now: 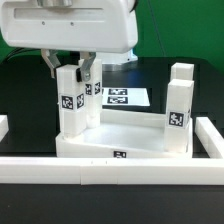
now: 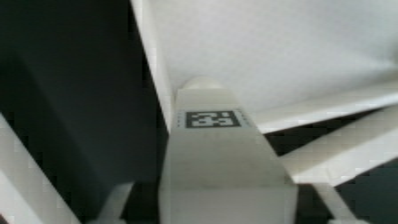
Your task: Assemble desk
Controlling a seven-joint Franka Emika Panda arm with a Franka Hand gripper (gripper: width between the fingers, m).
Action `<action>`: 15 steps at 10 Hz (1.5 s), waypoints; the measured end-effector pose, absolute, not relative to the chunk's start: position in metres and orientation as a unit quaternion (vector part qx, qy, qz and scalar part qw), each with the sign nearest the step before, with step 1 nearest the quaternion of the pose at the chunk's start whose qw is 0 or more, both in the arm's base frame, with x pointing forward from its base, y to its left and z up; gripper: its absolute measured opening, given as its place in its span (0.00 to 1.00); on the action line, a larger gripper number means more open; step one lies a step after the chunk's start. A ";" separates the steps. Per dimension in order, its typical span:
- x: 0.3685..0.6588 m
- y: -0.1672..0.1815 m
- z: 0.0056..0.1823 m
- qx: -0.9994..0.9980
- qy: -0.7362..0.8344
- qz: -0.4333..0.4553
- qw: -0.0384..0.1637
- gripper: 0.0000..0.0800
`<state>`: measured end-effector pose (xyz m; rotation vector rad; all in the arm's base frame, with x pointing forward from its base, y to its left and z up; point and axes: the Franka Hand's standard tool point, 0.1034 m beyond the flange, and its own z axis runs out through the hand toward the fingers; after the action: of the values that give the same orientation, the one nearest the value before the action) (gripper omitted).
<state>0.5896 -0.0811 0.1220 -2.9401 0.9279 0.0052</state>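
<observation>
A: Looking at the gripper (image 1: 71, 72) first. It comes down from above onto a leg (image 1: 72, 100), one finger on each side of the leg's upper end. The fingers appear to press against it, so I read the gripper as clamped on that leg.

B: Long axis of the leg?

A: Upright, in line with the fingers. Its lower end sits at the top (image 1: 122, 141), in the corner toward the exterior view's left. The wrist view looks straight down the leg (image 2: 217, 160), tag facing the camera, with the top's pale surface (image 2: 267, 50) beyond its far end.

B: So where is the socket from the gripper?

A: Directly beneath it, along the leg's own axis. My judgement: the coming move is a push or a twist about that vertical line, not a sideways shift. Whether the leg is already seated I cannot tell; the rim hides the foot.

B: Other legs?

A: A second leg (image 1: 180, 105) stands upright at the top's opposite corner, toward the exterior view's right, well apart from the gripper. The marker board (image 1: 128, 98) lies flat behind the top.

B: Top itself?

A: Flat on the table, just behind the border wall (image 1: 120, 166).
</observation>
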 end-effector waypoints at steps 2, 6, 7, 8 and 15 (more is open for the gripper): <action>0.591 -0.082 0.122 -0.894 0.447 0.002 0.039 0.36; 0.594 -0.081 0.121 -0.770 0.635 0.009 0.054 0.36; 0.595 -0.080 0.121 -0.756 0.652 0.010 0.054 0.36; 0.595 -0.079 0.121 -0.734 0.677 0.012 0.054 0.36; 0.596 -0.077 0.118 -0.824 0.565 0.016 0.047 0.81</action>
<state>0.5962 -0.0771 0.1185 -2.5129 1.7225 0.0494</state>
